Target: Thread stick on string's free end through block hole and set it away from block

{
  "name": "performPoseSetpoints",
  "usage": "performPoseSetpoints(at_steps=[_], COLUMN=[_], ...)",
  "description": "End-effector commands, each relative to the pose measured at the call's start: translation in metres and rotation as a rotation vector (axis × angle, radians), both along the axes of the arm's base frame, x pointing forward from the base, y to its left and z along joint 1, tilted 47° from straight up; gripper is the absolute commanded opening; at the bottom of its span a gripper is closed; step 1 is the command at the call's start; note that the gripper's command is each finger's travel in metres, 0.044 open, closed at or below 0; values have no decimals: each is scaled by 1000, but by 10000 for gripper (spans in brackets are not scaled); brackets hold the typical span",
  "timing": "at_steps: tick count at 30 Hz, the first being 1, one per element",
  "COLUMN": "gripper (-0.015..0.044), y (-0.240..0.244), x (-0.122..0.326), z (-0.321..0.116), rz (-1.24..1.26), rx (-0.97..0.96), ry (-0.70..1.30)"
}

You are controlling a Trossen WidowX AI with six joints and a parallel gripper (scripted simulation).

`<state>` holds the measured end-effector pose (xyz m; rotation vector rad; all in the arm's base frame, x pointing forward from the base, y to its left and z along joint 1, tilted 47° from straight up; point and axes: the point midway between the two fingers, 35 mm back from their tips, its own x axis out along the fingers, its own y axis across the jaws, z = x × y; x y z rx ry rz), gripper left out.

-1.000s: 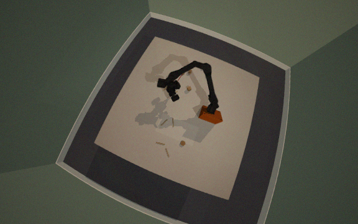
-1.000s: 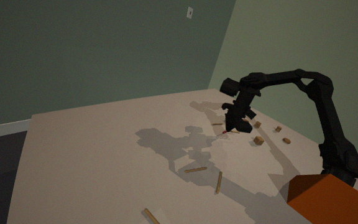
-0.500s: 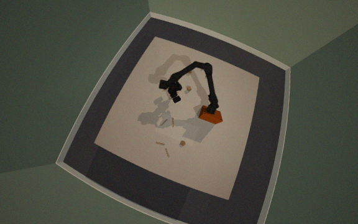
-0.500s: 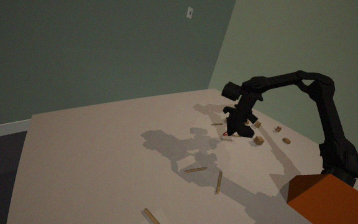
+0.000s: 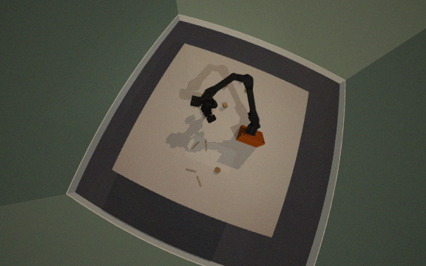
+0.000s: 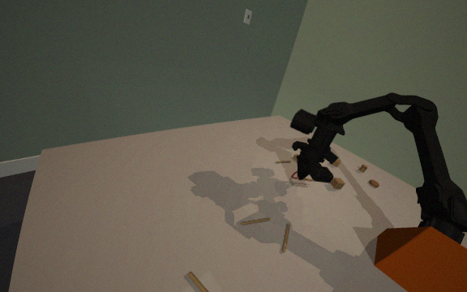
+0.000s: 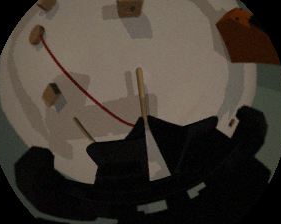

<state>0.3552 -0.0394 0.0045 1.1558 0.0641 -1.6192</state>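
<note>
Red string (image 6: 293,175) (image 7: 81,91) shows whole to button (image 7: 36,35) only in our wrist view; our gripper (image 5: 211,118) (image 6: 316,178) (image 7: 144,119) pinches stick (image 7: 141,92).

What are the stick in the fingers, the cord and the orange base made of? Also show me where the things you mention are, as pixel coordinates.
The stick (image 7: 141,92) looks like plain wood, pale tan and matte. The cord (image 7: 77,87) is probably string, being thin, red and curving. The orange base (image 5: 251,141) (image 6: 432,259) (image 7: 248,47) could be painted metal or plastic; its flat, even colour doesn't settle it.

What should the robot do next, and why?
Maybe ease the gripper toward the holed block, lining up first: it grips the stick by the red string, and the stick's free tip points roughly blockward, not yet inside.
</note>
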Motion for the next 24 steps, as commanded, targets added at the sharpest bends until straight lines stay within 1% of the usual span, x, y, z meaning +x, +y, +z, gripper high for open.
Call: performPoseSetpoints(at_steps=[1, 24], gripper=[0, 0], y=[-1, -18], x=[-2, -18], z=[-1, 16], rz=[2, 3], rx=[-2, -1], ry=[9, 10])
